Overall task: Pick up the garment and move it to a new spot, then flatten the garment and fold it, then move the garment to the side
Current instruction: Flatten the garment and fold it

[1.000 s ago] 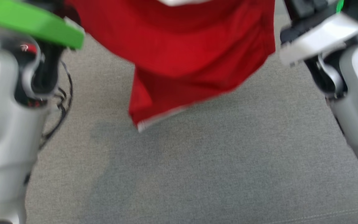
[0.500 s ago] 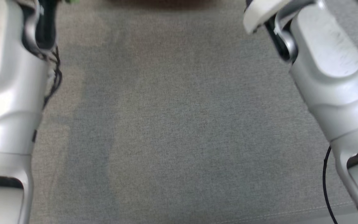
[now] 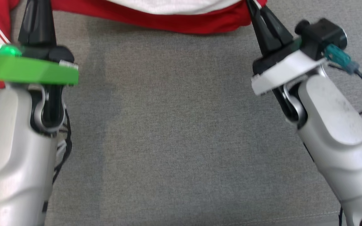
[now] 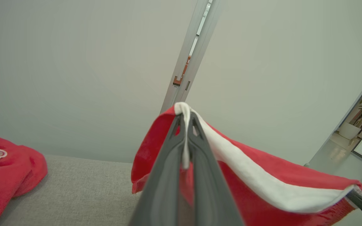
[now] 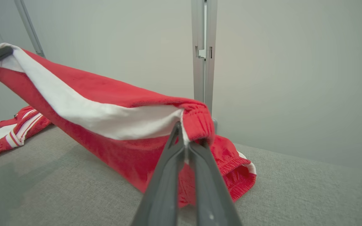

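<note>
The red garment point(image 3: 184, 22) with a white inner side hangs stretched between my two grippers along the head view's top edge. My left gripper point(image 3: 38, 9) is shut on one end of its edge. The left wrist view shows those fingers point(image 4: 186, 117) pinching the white-lined hem, with the garment point(image 4: 278, 169) running off to the right. My right gripper point(image 3: 253, 6) is shut on the other end, next to an elastic cuff point(image 5: 200, 122). In the right wrist view the garment point(image 5: 105, 91) sags down onto the grey surface from that gripper point(image 5: 184, 128).
A grey fabric surface point(image 3: 181, 125) spreads below both arms. A red piece with white stripes point(image 5: 17, 128) lies on it to the left; I cannot tell whether it belongs to the held garment. A pale wall and a metal post point(image 5: 203, 47) stand close behind.
My grippers have come down: the garment hung mid-picture a second ago, was nearly out of view half a second ago, and now shows along the top edge with both grippers' fingers in it.
</note>
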You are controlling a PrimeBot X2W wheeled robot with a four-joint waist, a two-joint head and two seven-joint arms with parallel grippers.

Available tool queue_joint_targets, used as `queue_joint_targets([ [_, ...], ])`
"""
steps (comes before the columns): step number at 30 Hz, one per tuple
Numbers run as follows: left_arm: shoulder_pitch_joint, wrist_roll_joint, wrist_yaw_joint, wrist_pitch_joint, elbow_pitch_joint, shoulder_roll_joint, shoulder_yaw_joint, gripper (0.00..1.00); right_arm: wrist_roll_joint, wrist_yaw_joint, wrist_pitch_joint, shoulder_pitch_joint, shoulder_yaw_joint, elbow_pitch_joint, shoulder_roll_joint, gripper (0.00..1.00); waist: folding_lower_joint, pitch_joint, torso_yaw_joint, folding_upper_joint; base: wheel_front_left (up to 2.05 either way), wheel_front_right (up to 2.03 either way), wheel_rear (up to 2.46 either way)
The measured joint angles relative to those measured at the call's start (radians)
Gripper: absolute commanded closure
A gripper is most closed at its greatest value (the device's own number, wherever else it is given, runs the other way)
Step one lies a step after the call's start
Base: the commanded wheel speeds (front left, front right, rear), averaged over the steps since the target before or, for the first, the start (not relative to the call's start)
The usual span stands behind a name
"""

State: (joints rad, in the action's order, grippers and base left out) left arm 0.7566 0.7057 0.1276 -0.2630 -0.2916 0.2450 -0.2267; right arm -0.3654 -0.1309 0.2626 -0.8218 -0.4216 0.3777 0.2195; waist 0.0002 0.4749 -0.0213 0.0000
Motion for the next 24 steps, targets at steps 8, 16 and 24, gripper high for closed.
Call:
queue_joint_targets([
  [8,-0.352,-0.038,0.0,-0.001,0.312,-0.043,0.096,1.0,-0.029,0.0,0.0,0.297,0.015,-0.252,0.025,1.0,-0.0002,-0.087,0.001,0.0,0.0,0.0,0.0],
  [16,-0.669,-0.101,0.001,-0.001,0.581,-0.123,0.134,1.0,-0.018,0.0,0.0,0.569,0.089,-0.445,0.052,1.0,-0.0002,-0.195,0.008,0.0,0.0,0.0,0.0],
  [24,-0.851,-0.138,0.001,0.008,0.749,-0.146,0.1,1.0,0.038,0.0,0.0,0.784,0.158,-0.611,0.081,1.0,-0.0003,-0.284,0.009,0.0,0.0,0.0,0.0],
])
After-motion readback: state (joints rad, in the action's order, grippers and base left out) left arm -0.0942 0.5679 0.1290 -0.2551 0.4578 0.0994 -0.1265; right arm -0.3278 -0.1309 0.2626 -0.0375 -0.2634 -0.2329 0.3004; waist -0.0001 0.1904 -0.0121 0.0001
